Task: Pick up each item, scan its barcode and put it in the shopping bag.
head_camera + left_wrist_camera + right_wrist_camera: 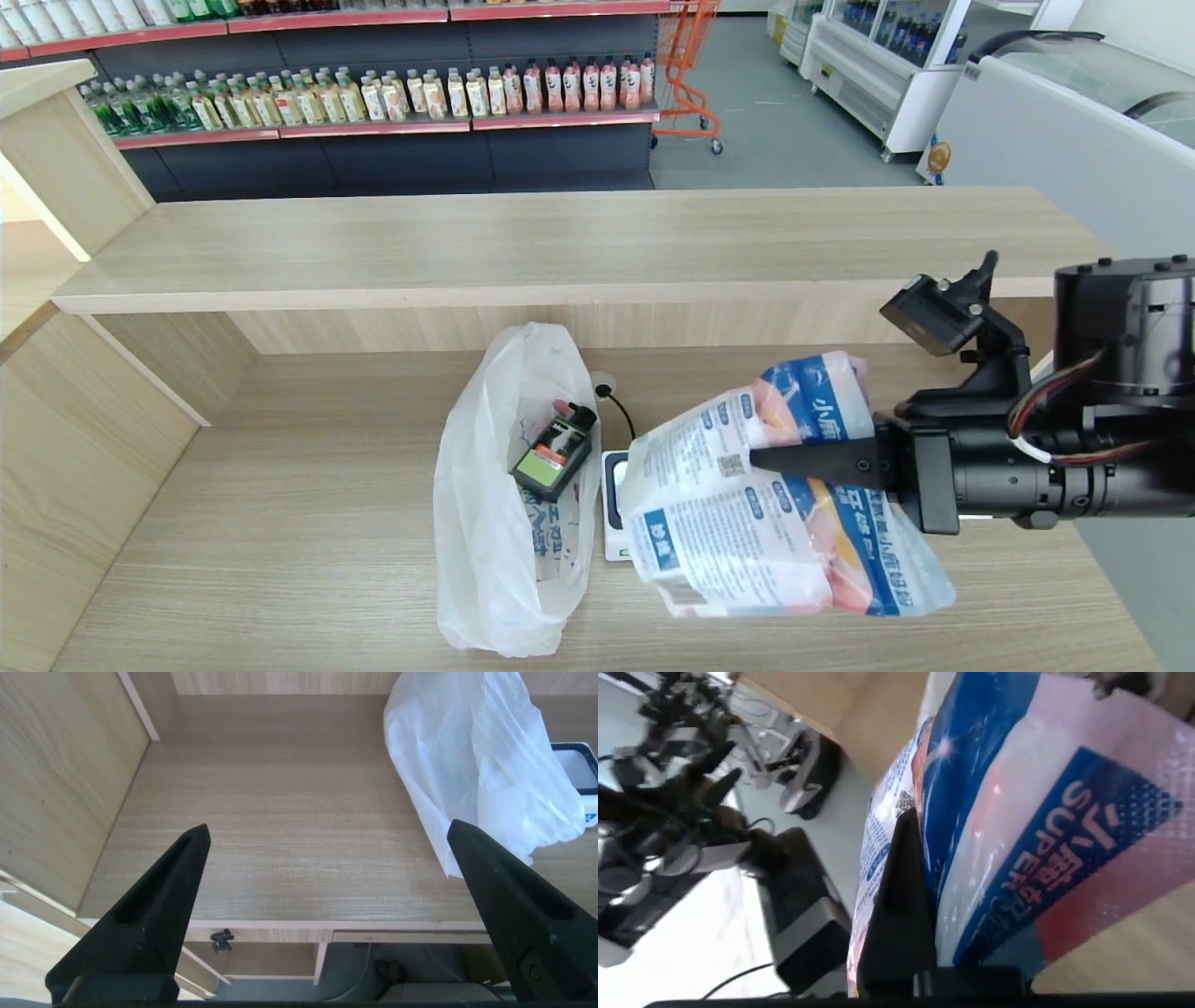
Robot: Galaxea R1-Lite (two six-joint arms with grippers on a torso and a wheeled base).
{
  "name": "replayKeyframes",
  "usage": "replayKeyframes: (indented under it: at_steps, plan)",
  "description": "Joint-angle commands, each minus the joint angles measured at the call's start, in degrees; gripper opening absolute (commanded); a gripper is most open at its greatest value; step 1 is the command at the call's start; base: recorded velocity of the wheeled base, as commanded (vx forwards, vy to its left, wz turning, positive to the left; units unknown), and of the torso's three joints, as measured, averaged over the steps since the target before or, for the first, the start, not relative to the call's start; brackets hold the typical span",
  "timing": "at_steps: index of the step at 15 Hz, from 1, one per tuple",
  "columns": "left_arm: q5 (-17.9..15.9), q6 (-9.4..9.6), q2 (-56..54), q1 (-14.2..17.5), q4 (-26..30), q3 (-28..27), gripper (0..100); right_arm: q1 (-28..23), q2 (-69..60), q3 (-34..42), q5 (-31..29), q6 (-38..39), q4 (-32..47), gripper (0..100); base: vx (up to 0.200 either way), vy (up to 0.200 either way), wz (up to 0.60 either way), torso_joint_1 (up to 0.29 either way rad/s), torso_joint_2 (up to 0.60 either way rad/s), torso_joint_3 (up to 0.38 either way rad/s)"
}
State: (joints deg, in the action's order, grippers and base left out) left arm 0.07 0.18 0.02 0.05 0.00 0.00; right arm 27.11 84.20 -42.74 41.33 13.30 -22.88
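My right gripper is shut on a large blue, white and pink snack bag, holding it well above the counter, over the white barcode scanner. In the right wrist view the snack bag presses against a dark finger. Left of the scanner lies the white plastic shopping bag with its mouth open, and a dark box with a green label rests inside it. My left gripper hangs open over bare counter, with the shopping bag off to one side.
A raised wooden ledge runs behind the lower counter, and a wooden side wall closes its left end. A black cable leads to the scanner. Shelves of bottles stand farther back.
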Motion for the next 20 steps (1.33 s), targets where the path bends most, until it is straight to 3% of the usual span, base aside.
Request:
replayKeyframes:
  at_steps: [1,2,3,6,8,14,18,20]
  plan:
    - [0.0,-0.01,0.0,0.0,0.0,0.0,100,0.0,-4.0,0.8,-9.3,-9.1,-1.0,0,0.0,0.0,0.0,0.0,0.0,0.0]
    - [0.0,-0.01,0.0,0.0,0.0,0.0,100,-2.2,-6.8,2.0,-12.8,-16.1,-0.7,0,0.0,0.0,0.0,0.0,0.0,0.0]
    - [0.0,-0.01,0.0,0.0,0.0,0.0,100,-4.3,-8.2,2.9,-14.3,-18.1,-0.4,0,0.0,0.0,0.0,0.0,0.0,0.0]
    - [0.0,-0.01,0.0,0.0,0.0,0.0,100,-4.7,-10.1,7.5,-28.5,-26.2,-0.4,0,0.0,0.0,0.0,0.0,0.0,0.0]
    - [0.0,-0.01,0.0,0.0,0.0,0.0,100,-5.1,-11.0,10.1,-31.4,-28.4,-1.5,0,0.0,0.0,0.0,0.0,0.0,0.0]
    - [0.0,-0.01,0.0,0.0,0.0,0.0,100,-5.7,-11.3,11.2,-31.5,-28.2,-1.2,0,0.0,0.0,0.0,0.0,0.0,0.0]
    - [0.0,-0.09,0.0,0.0,0.0,0.0,100,-5.5,-11.3,11.4,-31.2,-21.0,-1.2,0,0.0,0.0,0.0,0.0,0.0,0.0]
    - [0.0,-0.18,0.0,0.0,0.0,0.0,100,-5.5,-11.5,11.3,-29.5,-18.1,-1.1,0,0.0,0.2,0.0,0.002,0.0,0.0]
